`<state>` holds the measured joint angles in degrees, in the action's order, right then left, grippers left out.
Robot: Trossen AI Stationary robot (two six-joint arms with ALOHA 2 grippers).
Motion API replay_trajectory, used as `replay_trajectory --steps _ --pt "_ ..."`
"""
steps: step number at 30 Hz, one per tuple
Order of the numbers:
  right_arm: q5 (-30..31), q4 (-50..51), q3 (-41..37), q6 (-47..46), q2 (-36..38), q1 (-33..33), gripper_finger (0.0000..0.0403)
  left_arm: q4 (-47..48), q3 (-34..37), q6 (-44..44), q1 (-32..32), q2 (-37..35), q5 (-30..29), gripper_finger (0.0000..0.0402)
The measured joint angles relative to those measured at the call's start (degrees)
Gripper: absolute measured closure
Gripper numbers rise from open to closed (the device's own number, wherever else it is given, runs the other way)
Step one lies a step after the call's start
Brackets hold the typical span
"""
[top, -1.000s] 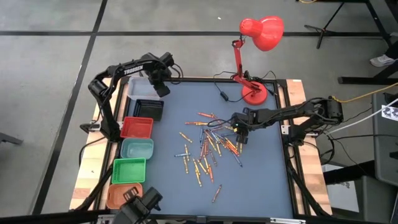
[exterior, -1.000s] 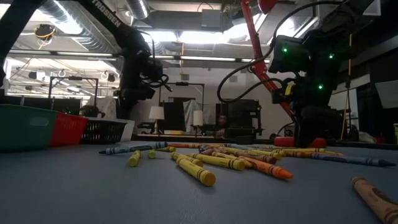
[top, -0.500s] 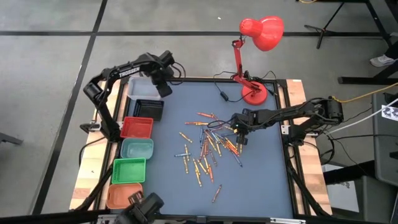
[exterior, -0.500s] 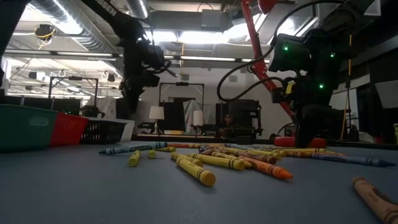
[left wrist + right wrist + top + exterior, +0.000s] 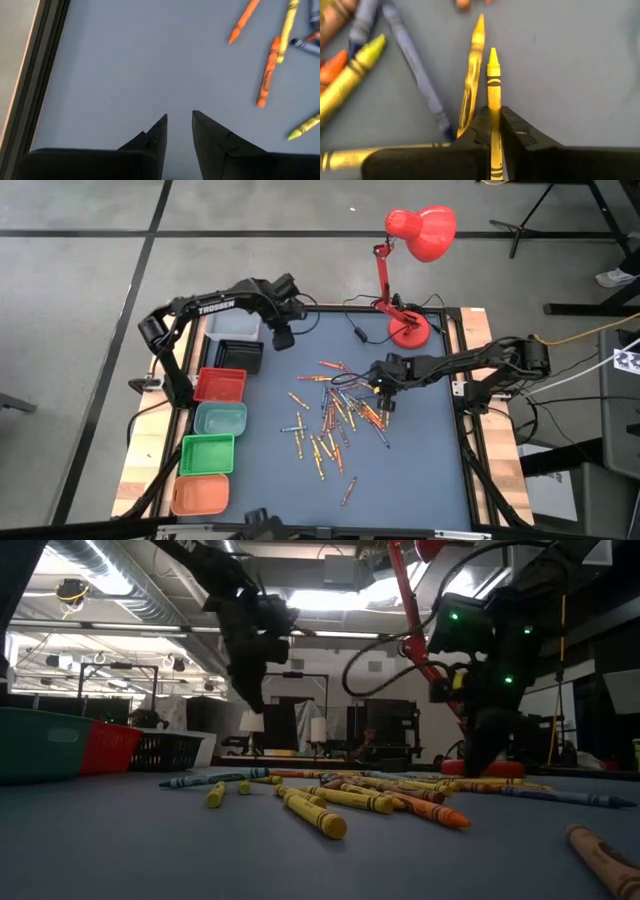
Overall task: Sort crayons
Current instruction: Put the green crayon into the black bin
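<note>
While the right hand (image 5: 494, 131) pinched a yellow crayon (image 5: 493, 100) over the scattered crayons (image 5: 335, 420), the left hand (image 5: 179, 131) hovered open above the desk (image 5: 420, 470).

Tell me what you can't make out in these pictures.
- High view: whether the right gripper has lifted its yellow crayon; too small among the crayons.
- Low view: what the bins hold; their walls hide the insides.
- Left wrist view: the bins; outside the frame. The left gripper shows empty.
</note>
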<state>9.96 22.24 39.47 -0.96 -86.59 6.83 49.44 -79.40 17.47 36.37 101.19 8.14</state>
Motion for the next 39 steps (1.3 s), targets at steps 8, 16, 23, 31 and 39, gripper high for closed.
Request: replay_trajectory --steps 8,16,23,31,39 --pt "-0.01 -6.23 4.39 4.12 0.09 -0.02 0.0384 -4.49 0.00 1.84 -5.13 0.00 0.04 0.0327" --pt "-0.03 -21.28 5.98 6.23 0.12 -0.02 0.0383 -7.69 0.00 8.00 -9.99 0.00 0.15 0.0327" --pt "-0.07 -32.53 5.98 8.94 0.14 -0.02 0.0383 -11.26 0.00 8.81 -13.57 0.02 0.13 0.0327" --pt "-0.07 -35.77 5.98 8.99 0.20 -0.02 0.0382 -15.41 0.02 8.75 -16.40 0.05 0.13 0.0327" --pt "-0.11 -35.82 5.98 8.99 0.20 -0.07 0.0382 -19.59 0.04 8.66 -18.72 0.07 0.07 0.0327"
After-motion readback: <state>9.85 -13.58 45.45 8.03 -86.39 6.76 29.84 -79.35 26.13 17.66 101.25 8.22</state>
